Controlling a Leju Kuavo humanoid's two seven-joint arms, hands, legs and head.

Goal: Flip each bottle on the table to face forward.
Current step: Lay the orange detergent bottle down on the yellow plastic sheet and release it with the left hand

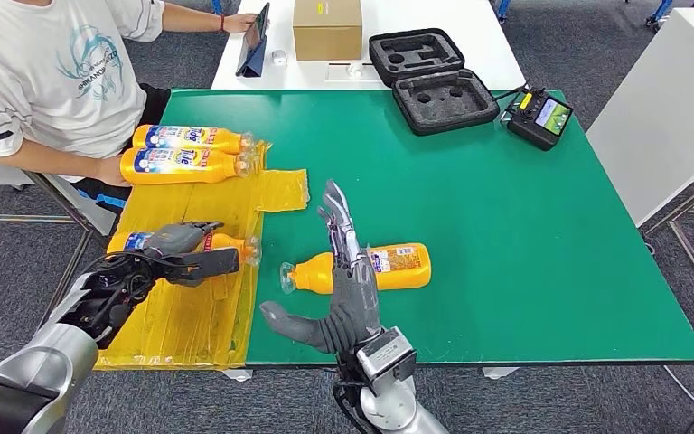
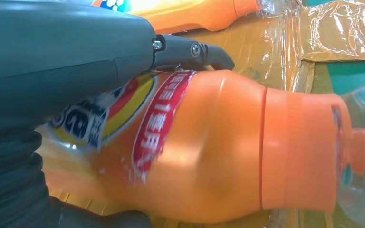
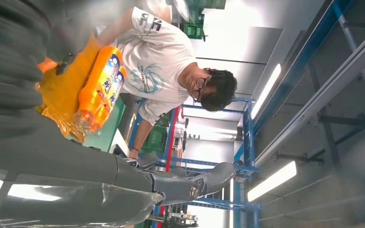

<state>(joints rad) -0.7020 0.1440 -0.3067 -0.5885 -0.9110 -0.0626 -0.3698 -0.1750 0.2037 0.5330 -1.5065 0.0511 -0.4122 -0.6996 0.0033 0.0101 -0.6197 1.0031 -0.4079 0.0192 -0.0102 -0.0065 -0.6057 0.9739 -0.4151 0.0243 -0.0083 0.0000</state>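
Grey carpet floor (image 1: 596, 380), white table (image 1: 470, 36), ceiling striplights (image 3: 273, 180).

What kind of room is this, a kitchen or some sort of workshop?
Most likely a robotics test lab or workshop: a green work table, a handheld remote controller beside an open foam-lined equipment case, and blue metal racking under strip lights.

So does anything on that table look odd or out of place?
One orange bottle lies alone on the bare green table, under the right hand, while the other three lie on the wrinkled yellow plastic sheet. The left hand grips one of those. Nothing looks spilled or broken.
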